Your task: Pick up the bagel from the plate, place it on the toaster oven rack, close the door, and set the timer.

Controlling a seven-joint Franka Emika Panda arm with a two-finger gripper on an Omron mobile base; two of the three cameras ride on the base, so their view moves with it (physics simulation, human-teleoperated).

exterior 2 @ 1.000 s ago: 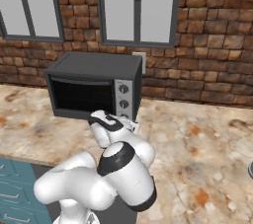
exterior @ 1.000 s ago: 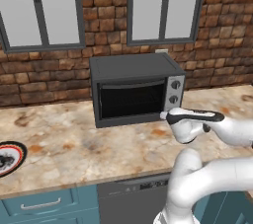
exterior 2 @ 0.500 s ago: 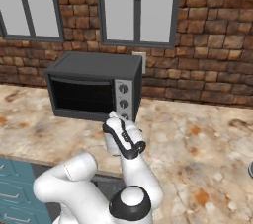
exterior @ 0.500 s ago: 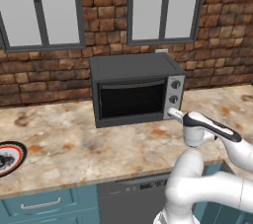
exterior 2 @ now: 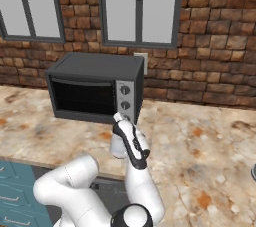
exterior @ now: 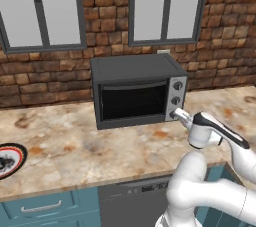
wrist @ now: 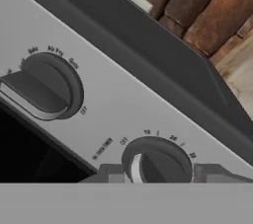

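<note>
Brick wall with two grey-framed windows behind a marbled beige counter [exterior: 75, 146]; teal cabinet fronts below the counter edge.

Toaster oven [exterior: 137, 88] standing on counter against the wall, dark grey body, silver control panel [exterior: 177, 96] on its right side. Door [exterior: 132, 102] shut, upright, dark glass window; interior not readable through the glass, so rack and bagel not discernible. Same oven in right base view [exterior 2: 95, 88], door [exterior 2: 82, 97] likewise shut.

Plate [exterior: 7, 158] at far left of counter, cut by the frame edge, well apart from the oven; black rim, red ring, dark pattern visible. Nothing bread-like discernible on the visible part.

Gripper [exterior: 179, 116] at lower right corner of oven front, up against the control panel near the lowest knob. From the right side, gripper [exterior 2: 119, 118] just below the two visible knobs, hand tilted upward toward the panel.

Hand view: two finger tips, one [wrist: 109, 173] left and one right of lower knob [wrist: 158, 165], straddling it; jaws spread about knob-wide. Contact with knob not certain, tips just beside its rim. Upper knob [wrist: 43, 87] further up the panel, untouched, printed scale marks around both dials. Brick and strip of counter beyond the oven's top edge.
</note>
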